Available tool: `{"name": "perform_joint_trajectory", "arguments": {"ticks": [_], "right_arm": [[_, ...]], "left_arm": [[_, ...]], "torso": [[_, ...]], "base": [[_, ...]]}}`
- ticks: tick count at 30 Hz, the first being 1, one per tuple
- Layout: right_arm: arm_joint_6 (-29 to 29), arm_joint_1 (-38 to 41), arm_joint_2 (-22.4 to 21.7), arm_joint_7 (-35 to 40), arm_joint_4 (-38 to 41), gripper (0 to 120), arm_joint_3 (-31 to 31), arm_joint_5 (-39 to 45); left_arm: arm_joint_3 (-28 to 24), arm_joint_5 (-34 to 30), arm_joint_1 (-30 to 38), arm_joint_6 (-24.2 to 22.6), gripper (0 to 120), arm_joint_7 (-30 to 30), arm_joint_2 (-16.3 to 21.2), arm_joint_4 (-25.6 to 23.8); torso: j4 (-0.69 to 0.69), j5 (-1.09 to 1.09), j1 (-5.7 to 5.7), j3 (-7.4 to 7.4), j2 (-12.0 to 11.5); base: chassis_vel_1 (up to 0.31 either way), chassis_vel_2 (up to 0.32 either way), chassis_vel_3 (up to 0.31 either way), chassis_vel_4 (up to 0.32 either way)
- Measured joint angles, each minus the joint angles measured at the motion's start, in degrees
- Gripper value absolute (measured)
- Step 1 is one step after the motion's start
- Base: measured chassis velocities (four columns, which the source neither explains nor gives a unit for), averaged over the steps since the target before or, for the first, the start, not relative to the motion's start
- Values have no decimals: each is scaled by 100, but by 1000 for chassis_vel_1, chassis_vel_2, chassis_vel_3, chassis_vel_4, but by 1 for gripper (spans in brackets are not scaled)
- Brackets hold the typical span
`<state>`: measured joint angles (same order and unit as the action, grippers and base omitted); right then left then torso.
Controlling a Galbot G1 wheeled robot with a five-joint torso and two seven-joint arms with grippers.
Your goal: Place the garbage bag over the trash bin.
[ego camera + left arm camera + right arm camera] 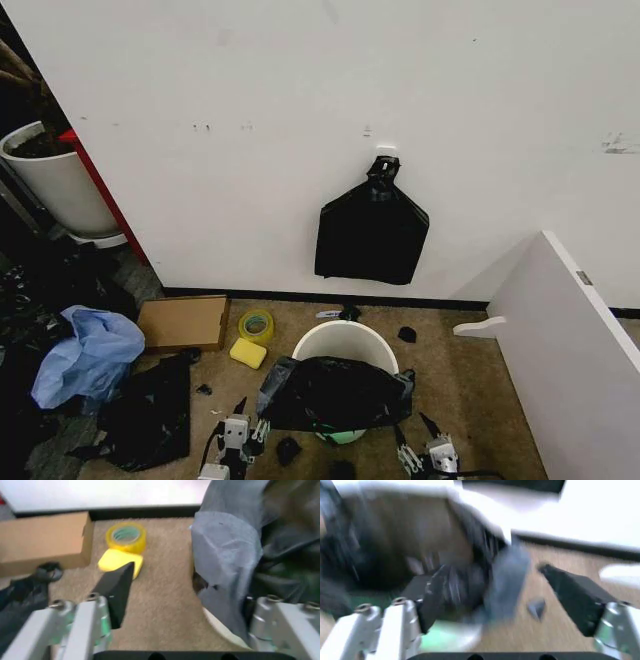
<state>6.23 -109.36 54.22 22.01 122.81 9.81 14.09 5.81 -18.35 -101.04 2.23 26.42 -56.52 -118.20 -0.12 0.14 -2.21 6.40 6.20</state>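
**Bag draped on the near rim, both grippers hanging off the sides**

The garbage bag (335, 392) is slumped over the near side of the trash bin (345, 342), far rim bare, so only partly on. Left gripper (240, 428) and right gripper (428, 447) flank it low, jaws spread wide, holding nothing, probably lined up to tug the edges outward.

The glossy black garbage bag (335, 392) drapes over the near rim of the upright cream trash bin (345, 342).
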Motion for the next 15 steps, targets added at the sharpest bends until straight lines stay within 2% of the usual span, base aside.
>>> {"name": "perform_joint_trajectory", "arguments": {"ticks": [3, 4, 6, 8, 12, 13, 14, 15], "right_arm": [[435, 262, 91, -554, 181, 86, 242, 134], [557, 488, 187, -820, 96, 92, 386, -7], [601, 579, 238, -896, 33, 92, 436, -96], [704, 1023, 453, -1086, -239, 99, 508, -273], [169, 1882, 680, -1060, -299, 100, 378, 489], [-248, 2182, 682, -1079, -260, 100, 376, 846], [-248, 2182, 682, -1079, -260, 100, 376, 846], [-605, 2352, 644, -1113, -217, 100, 384, 1094]], "left_arm": [[58, 325, -254, 430, 80, -392, 242, -166], [85, 701, -288, 587, 86, -471, 293, -97], [92, 782, -292, 605, 88, -479, 300, -72], [101, 915, -289, 578, 96, -431, 291, 16], [92, 648, -183, 871, 100, -638, 178, 59], [80, 486, -86, 1172, 100, -973, 162, 74], [80, 486, -86, 1172, 100, -973, 162, 74], [77, 397, -20, 1357, 100, -1204, 161, 83]], "torso": [[1, 1, 0, 0, 0], [1, -1, 0, 0, 0], [1, 0, 0, 0, 0], [0, 1, 0, 0, 0], [2, 1, 0, 0, -1], [3, 2, 0, 1, -1], [3, 2, 0, 1, -1], [3, 2, -1, 1, -1]], "base": [[0, 0, 0, 0], [0, 0, 0, 0], [0, 0, 0, 0], [0, 0, 0, 0], [0, 0, 0, 0], [0, 0, 0, 0], [0, 0, 0, 0], [0, 0, 0, 0]]}}
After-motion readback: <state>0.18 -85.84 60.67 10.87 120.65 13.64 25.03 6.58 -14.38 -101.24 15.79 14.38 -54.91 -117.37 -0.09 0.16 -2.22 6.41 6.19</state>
